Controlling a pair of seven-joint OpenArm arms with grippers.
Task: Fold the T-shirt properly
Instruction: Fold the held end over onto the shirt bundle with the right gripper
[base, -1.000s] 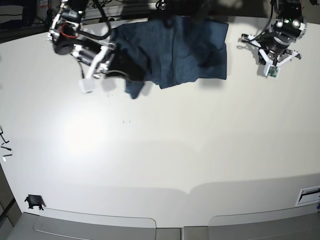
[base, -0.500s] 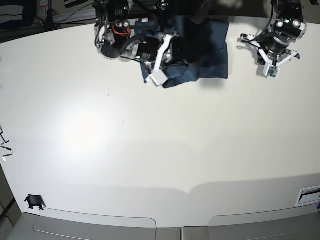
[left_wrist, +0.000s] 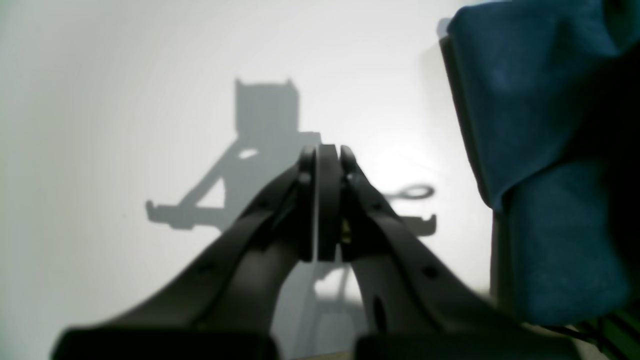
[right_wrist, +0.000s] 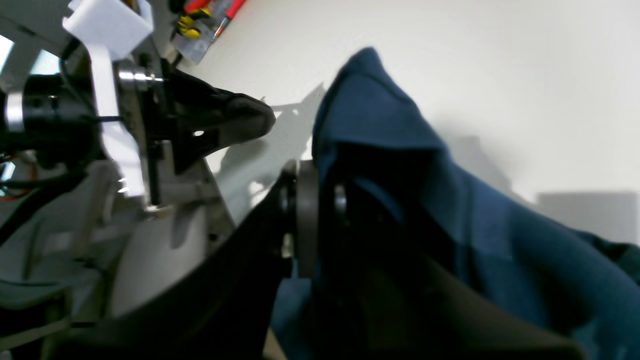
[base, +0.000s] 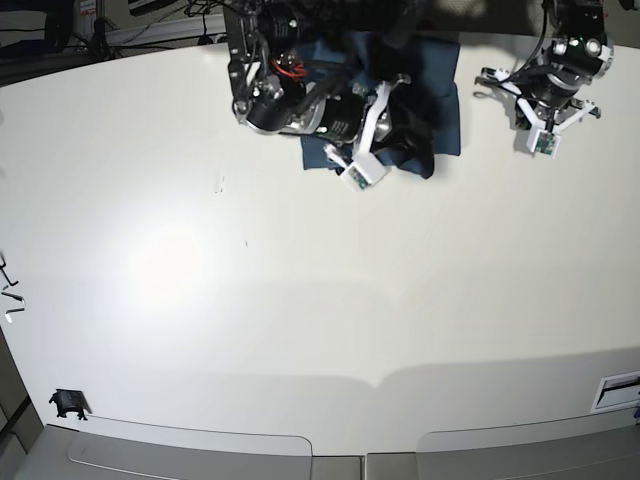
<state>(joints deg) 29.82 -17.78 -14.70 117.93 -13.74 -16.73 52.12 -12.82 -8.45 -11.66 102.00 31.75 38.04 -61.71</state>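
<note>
At the far edge of the white tabletop (base: 300, 300), the dark navy T-shirt (base: 440, 90) lies bunched into a compact heap. The robot's right hand (right_wrist: 312, 220) is clamped on a fold of the cloth, which drapes over its dark fingers in the right wrist view. Off to the side, the left hand (left_wrist: 320, 200) hangs above bare tabletop with its fingers pressed together, gripping nothing, just beside the shirt's edge.

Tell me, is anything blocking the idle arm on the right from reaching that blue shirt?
Nothing visible. Only bare white table lies between the left gripper, jaws shut, and the T-shirt.
</note>
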